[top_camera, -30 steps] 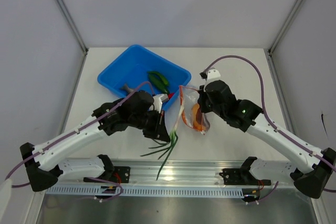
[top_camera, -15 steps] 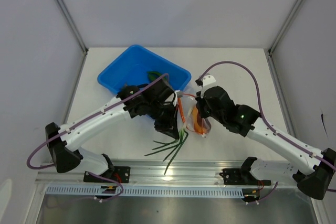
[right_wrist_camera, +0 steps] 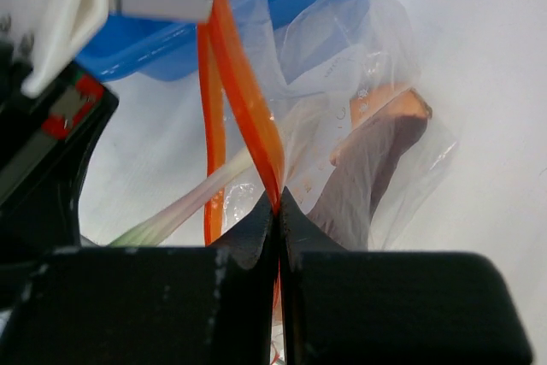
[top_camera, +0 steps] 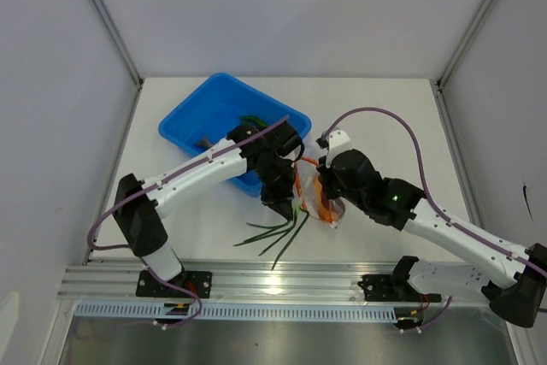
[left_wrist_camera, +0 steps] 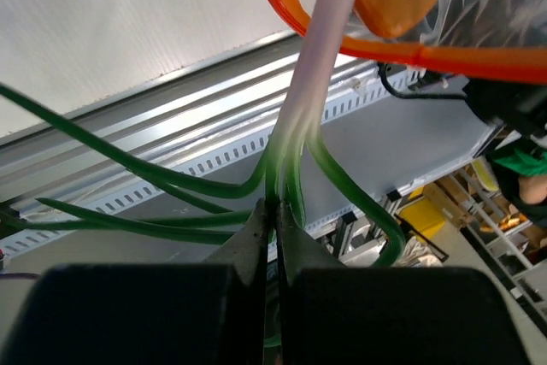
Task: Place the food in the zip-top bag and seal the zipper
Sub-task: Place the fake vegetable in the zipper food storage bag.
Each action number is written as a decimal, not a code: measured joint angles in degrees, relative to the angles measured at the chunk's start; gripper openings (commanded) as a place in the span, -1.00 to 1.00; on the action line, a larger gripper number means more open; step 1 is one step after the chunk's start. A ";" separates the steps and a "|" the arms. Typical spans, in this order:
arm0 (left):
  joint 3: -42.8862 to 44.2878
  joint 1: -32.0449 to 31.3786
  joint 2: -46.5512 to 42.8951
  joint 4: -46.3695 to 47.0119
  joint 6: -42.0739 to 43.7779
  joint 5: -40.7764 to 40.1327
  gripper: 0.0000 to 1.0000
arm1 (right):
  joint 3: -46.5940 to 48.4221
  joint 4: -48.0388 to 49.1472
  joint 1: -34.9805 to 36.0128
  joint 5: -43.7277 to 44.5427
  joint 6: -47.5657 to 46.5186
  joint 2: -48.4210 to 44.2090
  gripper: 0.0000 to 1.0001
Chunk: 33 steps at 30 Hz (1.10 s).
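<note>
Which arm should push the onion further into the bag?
Left. The left tool grips the onion, whose white stem pokes through the bag mouth. The right tool is busy pinching the zipper, holding the bag.

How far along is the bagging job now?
Done: the oval purple-red and orange slice lies inside the crinkly clear plastic bag. In hand: the left fingers pinch the white-stemmed green onion, its stem inside the mouth, while the right fingers grip the orange-red zipper strip. Left: green pods sit in the blue plastic tray; the zipper is open.
</note>
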 measured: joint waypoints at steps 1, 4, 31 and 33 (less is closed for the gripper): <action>1.01 0.26 1.03 -0.79 -0.57 -0.68 -0.99 | -0.52 0.39 0.15 0.11 0.00 -0.22 -1.00; 4.24 1.31 3.19 -1.92 -2.10 -2.29 -0.99 | -2.29 1.40 0.74 0.24 0.11 -0.46 -1.00; 28.52 -1.36 24.90 -0.61 -8.41 -15.13 -0.99 | -3.76 -15.61 22.16 21.84 27.06 -4.72 -1.00; 28.83 -1.68 25.68 0.26 -8.26 -15.08 -0.99 | -3.72 -16.06 22.12 22.47 27.74 -4.66 -1.00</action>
